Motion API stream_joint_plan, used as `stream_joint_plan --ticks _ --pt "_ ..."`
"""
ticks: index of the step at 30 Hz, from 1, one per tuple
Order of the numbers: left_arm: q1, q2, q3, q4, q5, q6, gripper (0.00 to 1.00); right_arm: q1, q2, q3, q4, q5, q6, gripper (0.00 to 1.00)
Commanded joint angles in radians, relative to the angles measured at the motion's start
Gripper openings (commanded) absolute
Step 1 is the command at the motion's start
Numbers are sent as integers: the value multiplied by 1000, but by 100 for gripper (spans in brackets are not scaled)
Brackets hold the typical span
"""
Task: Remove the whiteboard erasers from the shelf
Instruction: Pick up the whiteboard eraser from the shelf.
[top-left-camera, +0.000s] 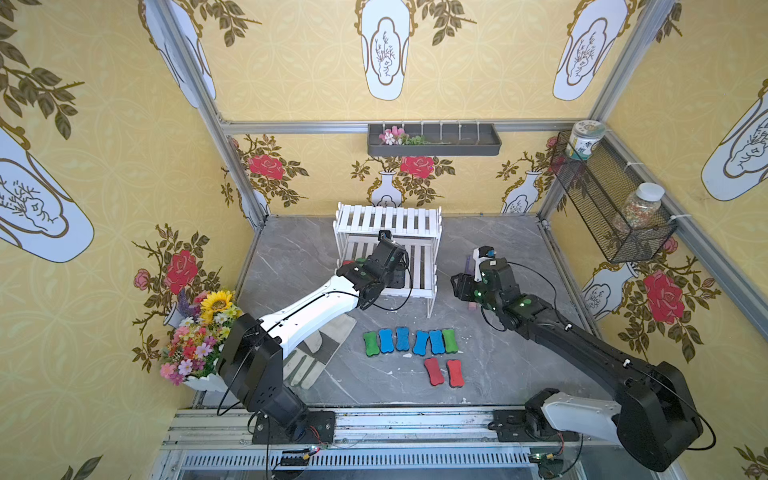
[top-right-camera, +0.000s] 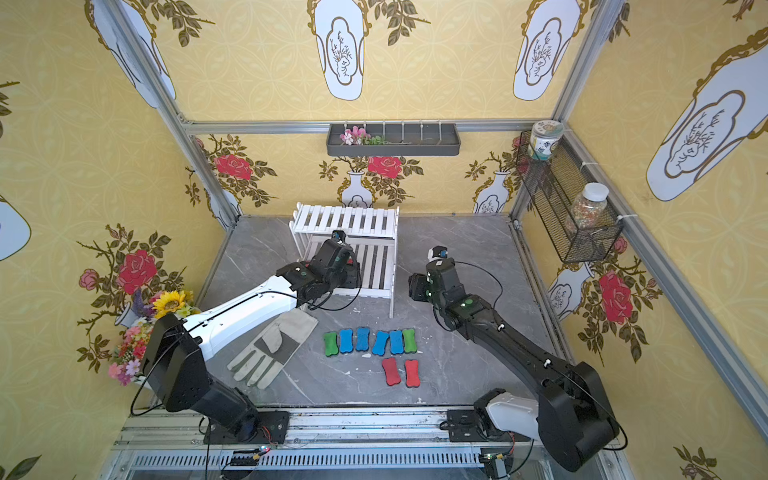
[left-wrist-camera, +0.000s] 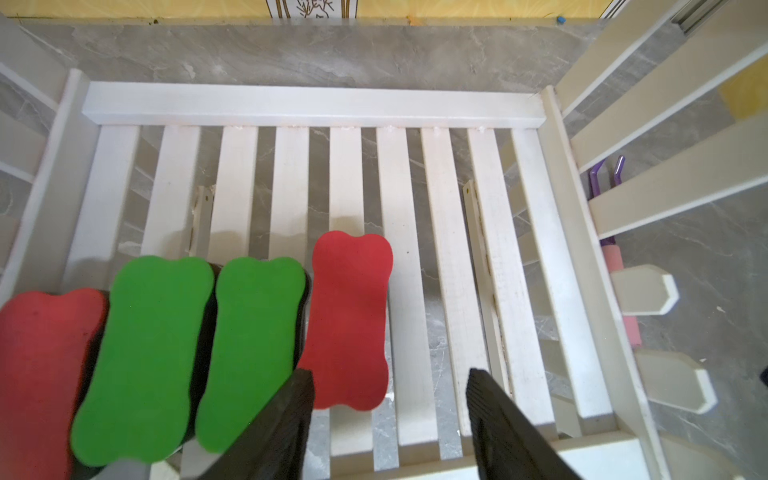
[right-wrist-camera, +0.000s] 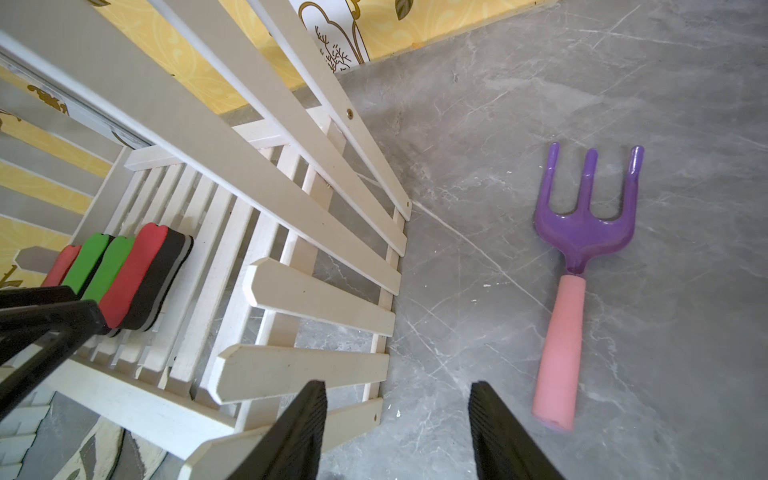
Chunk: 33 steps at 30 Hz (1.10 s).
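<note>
I am hovering my left hand (left-wrist-camera: 388, 374), part-open and empty, over the lower tier of the shelf (left-wrist-camera: 311, 104), the nearest red eraser (left-wrist-camera: 349, 320) lying along the slats just ahead.

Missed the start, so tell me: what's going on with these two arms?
Erasers are being cleared off the white shelf. Eight lie on the table; four, two red and two green, sit on the lower tier. The left claw hangs open over that tier beside a red eraser. The right claw is open and empty, next to the shelf, near a garden fork.
</note>
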Motion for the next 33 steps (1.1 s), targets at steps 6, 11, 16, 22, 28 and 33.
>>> stream_joint_plan --ticks 6,11,16,22,28,33 --pt "1 34 -4 28 -71 28 65 0 -1 0 12 6 -5 59" --pt "4 37 -6 46 -74 31 66 -2 -3 2 12 5 -8 59" --pt "5 55 -7 47 -69 33 66 -3 -10 0 11 6 -7 60" --pt "5 73 -1 38 -69 33 63 -8 -15 -1 8 6 -8 60" --pt "5 83 3 20 -79 31 55 -14 -16 -2 10 3 -4 60" --pt "5 96 7 -9 -98 22 56 -17 -14 -2 10 2 -4 60"
